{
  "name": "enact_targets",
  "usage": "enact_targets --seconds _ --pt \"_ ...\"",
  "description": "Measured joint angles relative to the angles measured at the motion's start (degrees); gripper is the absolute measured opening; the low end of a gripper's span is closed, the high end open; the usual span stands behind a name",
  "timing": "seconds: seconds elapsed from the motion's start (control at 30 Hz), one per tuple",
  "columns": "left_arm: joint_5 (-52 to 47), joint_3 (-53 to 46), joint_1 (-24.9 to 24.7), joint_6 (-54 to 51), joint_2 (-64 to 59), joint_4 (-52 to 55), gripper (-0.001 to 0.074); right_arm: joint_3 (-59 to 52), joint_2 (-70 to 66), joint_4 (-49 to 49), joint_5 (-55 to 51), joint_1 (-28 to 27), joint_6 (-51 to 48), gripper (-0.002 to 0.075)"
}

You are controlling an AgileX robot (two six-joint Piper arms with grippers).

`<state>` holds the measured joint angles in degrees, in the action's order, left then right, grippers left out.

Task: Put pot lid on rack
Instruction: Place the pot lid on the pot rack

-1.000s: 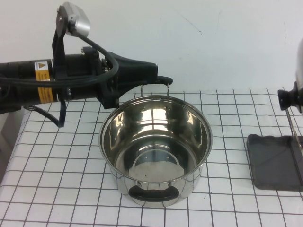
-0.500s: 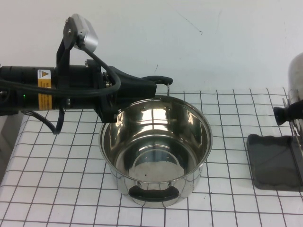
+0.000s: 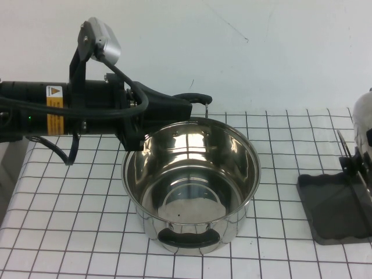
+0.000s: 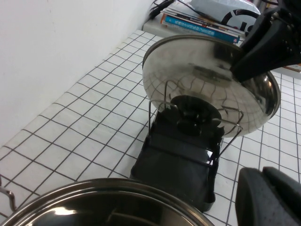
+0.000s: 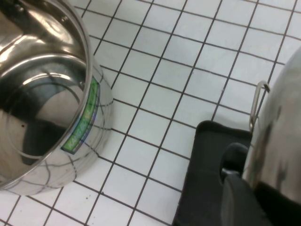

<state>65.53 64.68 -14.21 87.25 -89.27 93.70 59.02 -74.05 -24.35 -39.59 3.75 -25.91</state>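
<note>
The pot lid point(image 4: 207, 80) stands on edge between the rack's wire prongs point(image 4: 160, 101), its black knob point(image 4: 192, 117) facing the pot. It also shows at the right edge of the high view point(image 3: 363, 125). The rack point(image 3: 331, 209) is a dark grey tray at the right. My right gripper point(image 4: 263, 47) is part open at the lid's upper rim; in its own view point(image 5: 254, 190) the lid point(image 5: 282, 122) fills the side. My left gripper point(image 3: 200, 97) is shut and empty above the pot's far handle; its fingers point(image 4: 254, 197) lie together.
A deep steel pot point(image 3: 192, 180) with two black handles stands mid-table, just left of the rack. The white gridded tablecloth point(image 3: 70, 221) covers the table. Books point(image 4: 197, 23) lie beyond the table's right end. A white wall stands behind.
The lid has come down from above the rack and settled between the prongs. The rack tray has shifted slightly toward the pot. My left arm came down a little, then stayed still.
</note>
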Motion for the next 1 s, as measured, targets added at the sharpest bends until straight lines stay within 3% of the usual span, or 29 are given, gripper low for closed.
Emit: enact_targets --seconds 0.43,1.0 --pt "-1.0 0.0 0.0 2.5 0.0 3.5 -0.0002 0.0 2.9 4.2 -1.8 0.0 1.3 0.0195" --pt "-15.6 -3.2 0.0 8.1 4.5 7.6 -0.0002 0.0 20.8 20.1 -8.3 0.0 12.6 0.0192"
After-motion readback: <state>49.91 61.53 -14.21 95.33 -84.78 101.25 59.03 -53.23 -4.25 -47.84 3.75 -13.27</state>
